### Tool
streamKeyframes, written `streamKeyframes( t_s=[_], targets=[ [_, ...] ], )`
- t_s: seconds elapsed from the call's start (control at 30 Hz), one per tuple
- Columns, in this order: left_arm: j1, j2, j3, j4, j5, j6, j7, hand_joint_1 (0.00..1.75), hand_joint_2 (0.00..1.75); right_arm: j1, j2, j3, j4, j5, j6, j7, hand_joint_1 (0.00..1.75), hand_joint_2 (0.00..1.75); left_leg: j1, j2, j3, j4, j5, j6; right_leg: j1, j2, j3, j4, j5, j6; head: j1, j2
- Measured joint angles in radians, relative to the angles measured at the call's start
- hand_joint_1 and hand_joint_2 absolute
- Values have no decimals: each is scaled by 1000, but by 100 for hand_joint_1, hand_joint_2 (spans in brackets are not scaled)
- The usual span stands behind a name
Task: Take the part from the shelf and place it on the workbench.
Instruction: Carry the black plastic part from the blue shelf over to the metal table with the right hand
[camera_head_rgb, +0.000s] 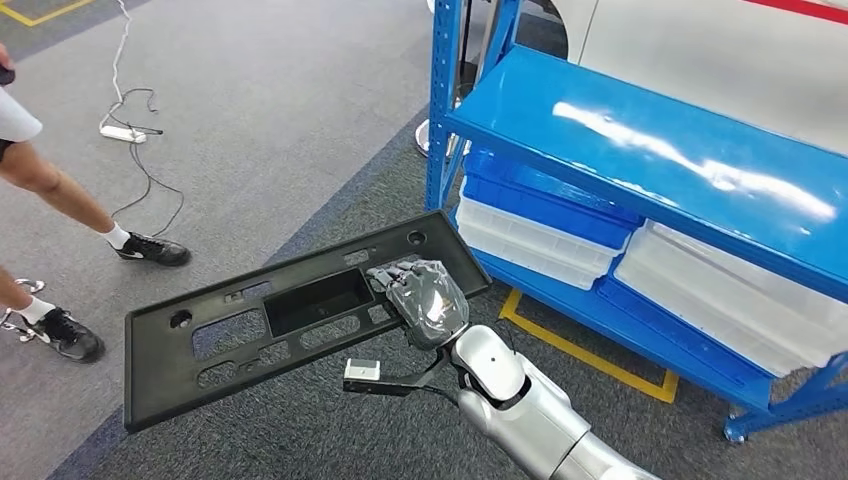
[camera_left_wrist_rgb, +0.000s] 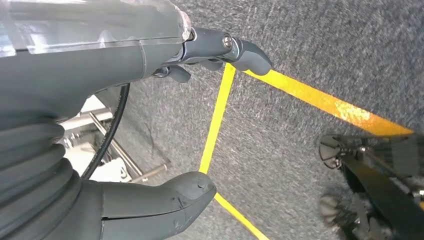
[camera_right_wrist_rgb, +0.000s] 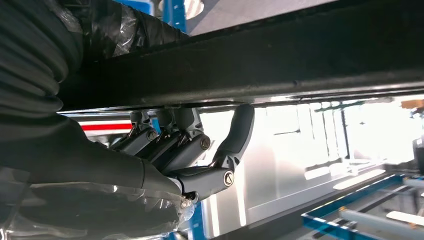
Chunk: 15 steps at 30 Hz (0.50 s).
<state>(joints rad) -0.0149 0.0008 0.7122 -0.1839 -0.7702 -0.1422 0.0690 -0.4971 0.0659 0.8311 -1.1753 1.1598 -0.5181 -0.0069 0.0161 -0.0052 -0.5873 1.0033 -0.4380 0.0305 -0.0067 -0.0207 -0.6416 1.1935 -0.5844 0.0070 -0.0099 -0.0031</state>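
The part (camera_head_rgb: 300, 315) was a long, flat black plastic panel with a rectangular recess at its middle, several slots and a round hole near each end. It was held roughly level in the air, clear of the shelf (camera_head_rgb: 650, 150), its far end toward the shelf's corner post.

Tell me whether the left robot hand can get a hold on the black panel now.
Probably not. The left robot hand hangs open over the carpet, while the right robot hand alone holds the black panel out in front.
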Motion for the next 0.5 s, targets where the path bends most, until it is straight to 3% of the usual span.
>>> streamKeyframes(
  t_s=[0.07,0.1,0.17,0.23,0.3,0.33,0.37,0.4,0.43,0.5],
  targets=[
    [-1,0,0,0,0,0,0,0,175,7,-4,0,1,1,-1,0,175,175,-1,-27,-5,3,2,3,-1,17,-46,98,-33,2,0,0],
    [-1,0,0,0,0,0,1,0,175,11,-5,0,2,2,-2,-1,175,175,-1,-40,-7,5,3,2,-1,18,-48,101,-22,2,0,0],
    [0,0,1,0,0,2,4,0,175,18,-8,0,-7,9,-4,-5,175,175,-1,-70,-8,12,2,0,-2,35,1,1,46,-4,0,0],
    [0,-2,1,0,-3,4,5,0,175,26,-13,0,-26,18,-8,-10,175,175,-1,-95,-14,18,2,-8,-5,81,54,-115,94,-10,0,0],
    [1,-4,2,0,-5,6,5,0,175,35,-18,2,-49,28,-9,-15,175,175,1,-116,-23,18,6,-21,-3,101,67,-150,98,-13,0,0],
    [3,-4,3,0,-6,7,5,0,175,40,-20,5,-61,33,-9,-16,175,175,2,-128,-26,16,10,-28,-3,90,67,-154,102,-16,0,0],
    [6,-5,4,0,-6,8,5,0,175,44,-22,9,-72,38,-8,-17,175,175,4,-126,-29,15,10,-34,-4,77,69,-159,105,-21,0,0],
    [8,-5,5,1,-7,8,4,0,175,47,-23,13,-83,42,-6,-17,175,175,3,-108,-34,23,3,-40,-5,65,71,-166,108,-28,-1,0],
    [9,-6,5,1,-10,9,4,0,175,49,-24,16,-93,44,-4,-17,175,175,2,-80,-47,50,-15,-45,-7,51,74,-172,112,-35,-2,0],
    [6,-6,5,1,-16,13,3,0,175,52,-27,19,-108,46,1,-16,175,175,1,-21,-98,163,-77,-52,-5,22,76,-176,113,-43,-4,0]
  ],
)
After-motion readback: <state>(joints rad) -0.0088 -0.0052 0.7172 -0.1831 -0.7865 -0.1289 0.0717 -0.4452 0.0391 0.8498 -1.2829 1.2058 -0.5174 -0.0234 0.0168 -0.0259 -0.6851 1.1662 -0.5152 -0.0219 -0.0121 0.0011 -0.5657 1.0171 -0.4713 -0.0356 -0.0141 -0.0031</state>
